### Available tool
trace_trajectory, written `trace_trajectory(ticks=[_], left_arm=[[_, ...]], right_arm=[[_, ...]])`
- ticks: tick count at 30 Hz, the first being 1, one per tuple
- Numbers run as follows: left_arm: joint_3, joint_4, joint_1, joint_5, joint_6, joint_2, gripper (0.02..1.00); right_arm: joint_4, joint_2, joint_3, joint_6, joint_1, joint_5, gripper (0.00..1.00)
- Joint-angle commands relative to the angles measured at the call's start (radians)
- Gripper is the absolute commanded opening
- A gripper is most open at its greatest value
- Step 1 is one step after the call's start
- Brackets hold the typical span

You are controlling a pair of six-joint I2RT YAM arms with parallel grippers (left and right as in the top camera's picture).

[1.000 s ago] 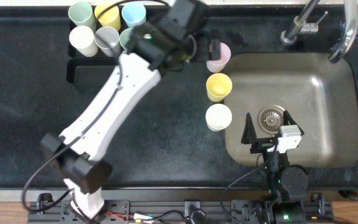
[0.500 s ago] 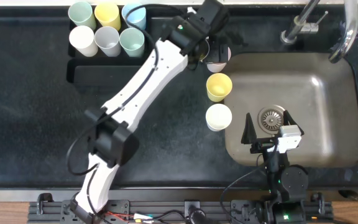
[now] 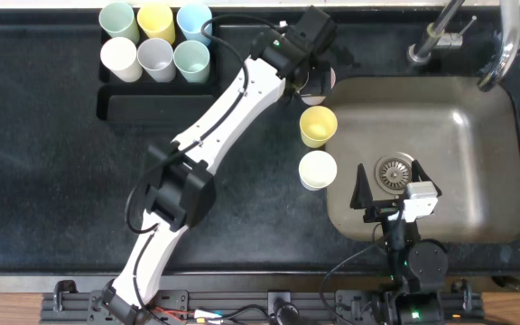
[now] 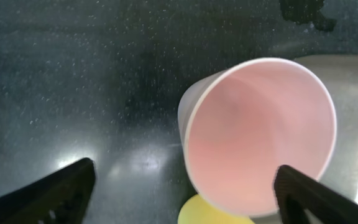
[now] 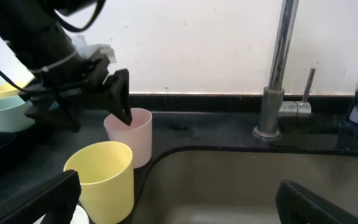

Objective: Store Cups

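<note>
The left gripper point(image 4: 185, 167) hung low over the pink cup point(image 4: 260, 134), jaws spread wide and grasping nothing. One finger lay across the cup's open mouth and the other stood outside its wall. The right wrist view showed a dark finger dipping at the cup's rim, though whether it touched could not be told.

The pink cup stood upright on the worktop point(image 3: 43, 162), just off the sink's point(image 3: 468, 135) far left corner. Along the sink's left rim, towards the near edge, a yellow cup point(image 3: 318, 125) and then a white cup point(image 3: 317, 169) stood upright, mouths up and close together.

Near the worktop's far left corner a black tray point(image 3: 143, 104) held six cups point(image 3: 156, 58) in two rows of three at its far end. Its nearer part was bare.

The right gripper point(image 3: 389, 176) hung over the sink basin near the drain, fingers parted and carrying nothing. The tap point(image 5: 278, 74) rose from the worktop behind the sink's far edge.
</note>
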Motion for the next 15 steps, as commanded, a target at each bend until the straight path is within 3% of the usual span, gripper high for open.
trace_trajectory(ticks=[1, 5, 11, 12, 15], left_arm=[[0.034, 0.010, 0.002, -0.017, 0.019, 0.044, 0.807], [0.034, 0.017, 0.002, -0.008, 0.019, 0.052, 0.586], [0.034, 0.029, 0.002, -0.006, 0.015, 0.052, 0.080], [0.034, 0.031, 0.002, -0.004, 0.015, 0.050, 0.034], [0.034, 0.043, 0.002, -0.011, 0.015, 0.027, 0.034]], right_arm=[[0.005, -0.010, -0.014, -0.003, 0.003, -0.002, 0.998], [0.005, -0.010, -0.013, -0.003, 0.003, -0.002, 0.996], [0.005, -0.010, -0.014, -0.003, 0.003, -0.002, 0.996], [0.005, -0.010, -0.014, -0.003, 0.003, -0.002, 0.993], [0.005, -0.010, -0.014, -0.003, 0.003, -0.002, 0.996]])
